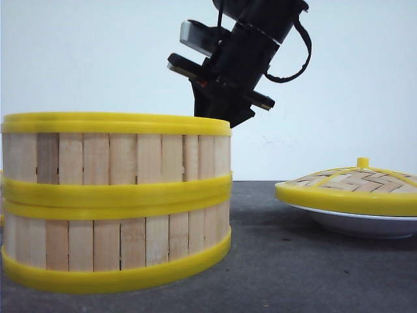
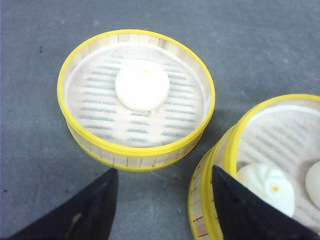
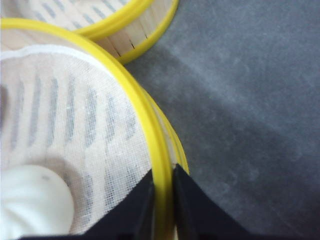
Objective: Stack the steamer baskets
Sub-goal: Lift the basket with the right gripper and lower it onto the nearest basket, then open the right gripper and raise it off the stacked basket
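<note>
Two steamer baskets stand stacked at the left of the front view, the upper one [image 1: 117,156] on the lower one [image 1: 117,244]. My right gripper [image 3: 163,185] is shut on the upper basket's yellow rim [image 3: 145,130], one finger inside, one outside; a white bun [image 3: 30,205] lies in that basket. The right arm [image 1: 238,59] reaches down behind the stack. A third steamer basket [image 2: 135,151] with one bun [image 2: 142,85] sits alone on the table. My left gripper [image 2: 164,170] hangs open over bare table between it and the stack [image 2: 280,135].
A domed woven lid [image 1: 355,186] with a yellow rim and knob rests on a white plate [image 1: 365,225] at the right. The table top [image 1: 273,261] is dark grey. The single basket's wall [image 3: 135,30] lies close beside the stack.
</note>
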Tool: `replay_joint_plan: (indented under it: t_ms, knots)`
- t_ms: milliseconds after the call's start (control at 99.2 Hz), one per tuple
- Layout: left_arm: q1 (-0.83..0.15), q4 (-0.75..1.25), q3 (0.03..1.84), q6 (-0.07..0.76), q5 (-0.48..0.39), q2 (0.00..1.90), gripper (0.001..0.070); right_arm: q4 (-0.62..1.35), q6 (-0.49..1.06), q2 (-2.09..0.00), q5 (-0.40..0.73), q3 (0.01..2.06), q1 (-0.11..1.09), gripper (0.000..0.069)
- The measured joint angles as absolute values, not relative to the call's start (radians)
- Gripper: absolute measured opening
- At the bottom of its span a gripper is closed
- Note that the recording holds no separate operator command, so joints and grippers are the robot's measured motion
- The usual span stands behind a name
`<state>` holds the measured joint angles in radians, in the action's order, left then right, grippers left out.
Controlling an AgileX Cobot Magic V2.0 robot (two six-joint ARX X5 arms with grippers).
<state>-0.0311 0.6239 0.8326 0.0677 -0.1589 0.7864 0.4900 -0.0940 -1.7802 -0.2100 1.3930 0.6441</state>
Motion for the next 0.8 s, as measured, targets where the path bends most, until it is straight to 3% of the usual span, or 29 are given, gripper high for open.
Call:
replay_joint_plan:
  t_ms: [464,514,645,796]
  knots:
    - [-0.031,0.624,0.833,0.068,-0.159,0.786,0.0355,0.49,-0.105,-1.783,-0.199,1.393,0.648,0.0039]
    - [-0.031,0.624,0.833,0.068,-0.159,0.786,0.0355,0.492,-0.114,-1.783,-0.207,1.393,0.648,0.008]
    - [-0.031,0.614,0.833,0.068,-0.159,0.786,0.0355,0.509,-0.136,-1.78,-0.213,1.393,0.649,0.0272]
    - [-0.022,0.57,0.833,0.068,-0.157,0.804,0.0355,0.548,-0.139,-1.728,-0.213,1.393,0.648,0.0327]
